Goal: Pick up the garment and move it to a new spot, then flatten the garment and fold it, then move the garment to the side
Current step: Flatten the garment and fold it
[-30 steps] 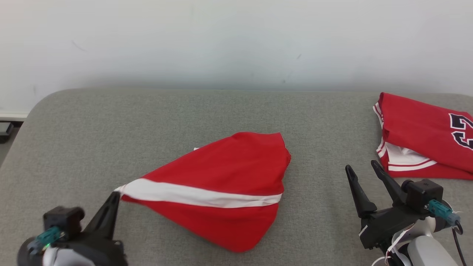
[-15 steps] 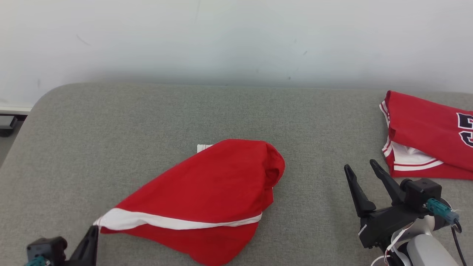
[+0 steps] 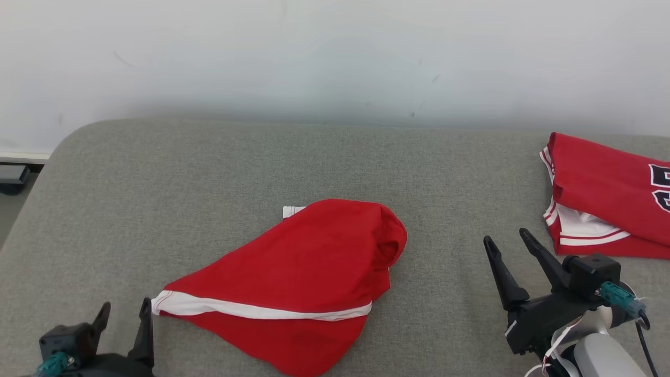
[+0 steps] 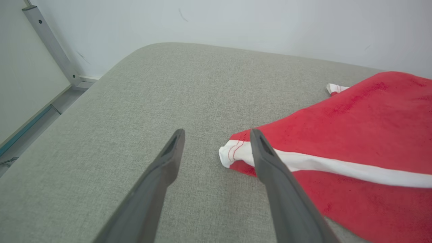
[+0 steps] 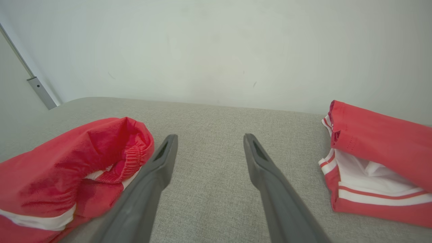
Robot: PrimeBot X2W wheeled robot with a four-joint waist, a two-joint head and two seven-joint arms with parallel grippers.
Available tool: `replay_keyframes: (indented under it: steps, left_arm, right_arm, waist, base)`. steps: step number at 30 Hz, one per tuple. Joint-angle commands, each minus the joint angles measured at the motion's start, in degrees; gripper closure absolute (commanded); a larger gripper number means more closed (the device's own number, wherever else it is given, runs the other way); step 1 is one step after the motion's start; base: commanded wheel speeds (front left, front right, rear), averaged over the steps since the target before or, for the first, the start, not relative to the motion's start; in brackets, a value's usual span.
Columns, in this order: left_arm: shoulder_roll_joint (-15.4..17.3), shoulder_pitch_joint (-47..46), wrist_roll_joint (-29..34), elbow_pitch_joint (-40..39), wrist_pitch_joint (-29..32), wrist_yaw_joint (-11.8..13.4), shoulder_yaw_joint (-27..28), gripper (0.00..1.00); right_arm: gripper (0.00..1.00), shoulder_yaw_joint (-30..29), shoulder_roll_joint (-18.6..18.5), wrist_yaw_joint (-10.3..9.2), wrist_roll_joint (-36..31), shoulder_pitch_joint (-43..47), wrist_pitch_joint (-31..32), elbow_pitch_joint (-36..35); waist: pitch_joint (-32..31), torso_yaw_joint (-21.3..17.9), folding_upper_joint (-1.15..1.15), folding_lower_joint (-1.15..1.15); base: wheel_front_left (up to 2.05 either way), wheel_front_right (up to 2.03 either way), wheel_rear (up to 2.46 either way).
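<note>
The garment (image 3: pixel 314 262) is a red pair of shorts with a white stripe, lying rumpled in the middle of the grey padded surface (image 3: pixel 209 173). Its white-striped corner points toward the near left. My left gripper (image 3: pixel 126 306) is open at the lower left, just short of that corner. In the left wrist view the garment (image 4: pixel 354 135) has its white corner lying on the surface by the right finger of the left gripper (image 4: pixel 217 133), with nothing gripped. My right gripper (image 3: pixel 505 236) stands open to the right of the garment. Between the fingers of the right gripper (image 5: pixel 210 136) there is bare surface, and the garment (image 5: pixel 67 162) lies to its left.
A folded red jersey (image 3: pixel 602 183) with white trim and dark numbers lies at the right edge, close to the right gripper; the jersey (image 5: pixel 378 141) also appears in the right wrist view. A white wall stands behind. The surface's rounded left corner drops to the floor by a metal rail (image 4: pixel 50 44).
The left gripper dragged the garment's striped corner toward the near left, then opened and let it go. The corner now rests on the surface. The right gripper stayed put.
</note>
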Motion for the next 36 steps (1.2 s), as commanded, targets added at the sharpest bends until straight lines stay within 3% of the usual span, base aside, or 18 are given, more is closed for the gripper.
replay_keyframes:
  steps: [1,14,19,36]
  left_arm:
    - [-0.2,-0.2,1.6,-0.6,-0.3,0.0,0.8,0.0]
    - [-8.7,6.3,18.0,-12.4,-0.4,-1.0,15.9,0.0]
    - [-10.5,8.6,23.2,-15.2,-0.4,-1.2,20.7,0.0]
    - [-16.6,9.8,30.2,-16.2,-0.4,-6.9,27.7,0.0]
  right_arm:
    - [0.0,0.1,-0.3,-0.03,0.4,0.2,0.0,0.1]
    - [0.0,4.8,0.0,-0.03,2.4,-0.4,1.3,1.9]
    - [0.0,7.5,0.3,-0.03,3.0,-1.1,2.4,3.5]
    - [0.0,15.4,1.0,-0.03,5.8,-11.1,2.8,14.5]
  waist:
    - [-0.2,0.3,0.0,0.0]
    - [-1.4,2.3,0.0,0.0]
    - [-1.4,2.8,0.0,0.0]
    - [-0.2,6.7,0.0,0.0]
  base:
    - [0.0,0.0,0.0]
    - [0.0,0.0,0.0]
    - [0.0,0.0,0.0]
    - [0.0,0.0,0.0]
